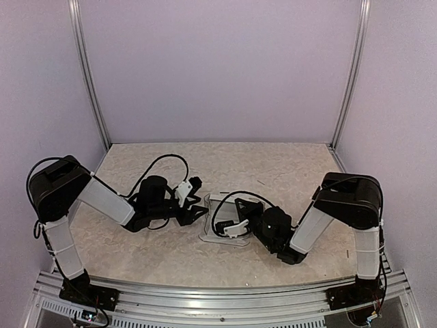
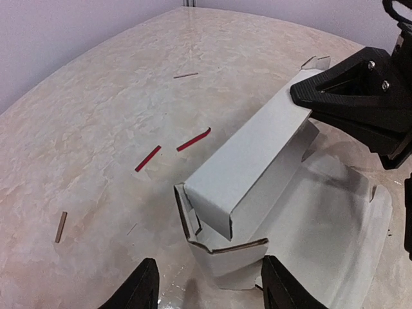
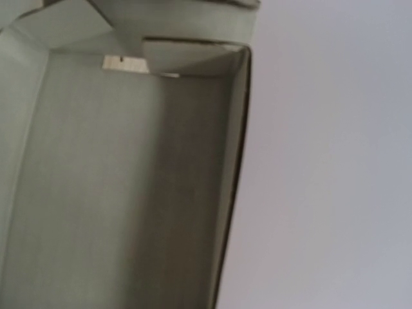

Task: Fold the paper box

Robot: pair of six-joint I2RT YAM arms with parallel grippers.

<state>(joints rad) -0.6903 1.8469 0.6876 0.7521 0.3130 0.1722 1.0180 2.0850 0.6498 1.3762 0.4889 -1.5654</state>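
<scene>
My desk (image 2: 84, 116) is pale and marbled. On it lie a curved red strip (image 2: 194, 139) with a straight red strip (image 2: 148, 158) near it, and a brown sliver (image 2: 60, 227) well apart. Lilac walls (image 1: 218, 68) stand behind, with metal posts (image 1: 89, 75) at the corners

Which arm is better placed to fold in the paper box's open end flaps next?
Left, probably. Its open left gripper sits right at the unfolded end flaps of the paper box, fingers either side. The right gripper is at the far end on the raised panel, apparently steadying it.
</scene>
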